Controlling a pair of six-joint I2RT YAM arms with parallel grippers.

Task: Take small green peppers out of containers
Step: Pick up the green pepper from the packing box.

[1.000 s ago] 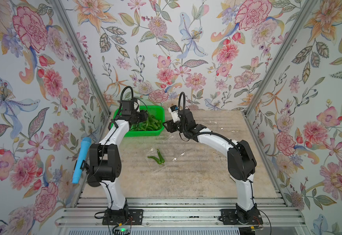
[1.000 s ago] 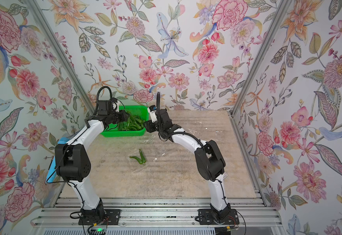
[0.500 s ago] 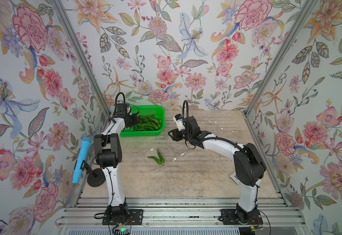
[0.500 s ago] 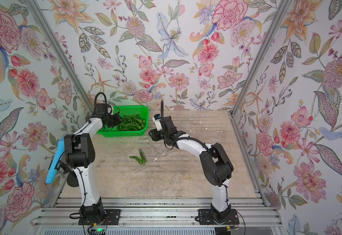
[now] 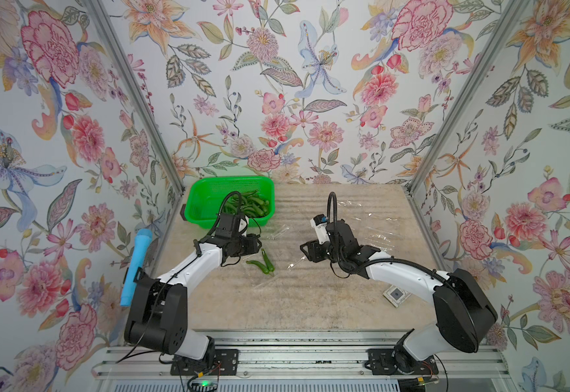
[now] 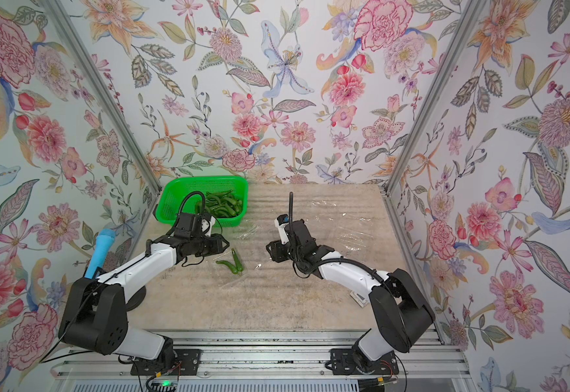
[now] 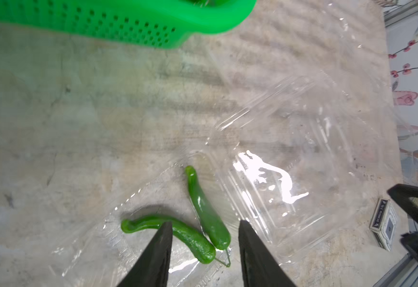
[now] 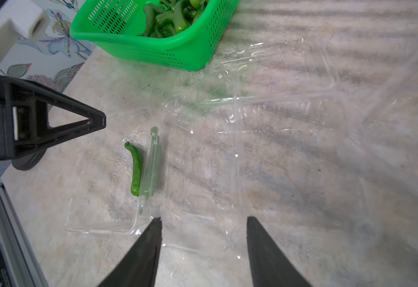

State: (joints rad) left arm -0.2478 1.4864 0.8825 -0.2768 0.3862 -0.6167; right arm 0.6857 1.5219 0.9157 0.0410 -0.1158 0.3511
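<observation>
Hovering just beside the pair of small green peppers (image 7: 204, 210), the left gripper (image 7: 204, 223) had its jaws apart with nothing between them, and it was plainly the nearer arm. The right gripper (image 8: 203, 219), likewise parted and empty, stood well apart across the table (image 5: 310, 305). The peppers lay in an opened clear container (image 7: 265, 188) at mid-table, in front of the green basket (image 5: 202, 190), which held many more. They formed a V, touching at their stemmed ends. In the left wrist view the parted fingertips framed that junction, so I judged the coming move to be a short drop and a close across one pepper's long axis.
</observation>
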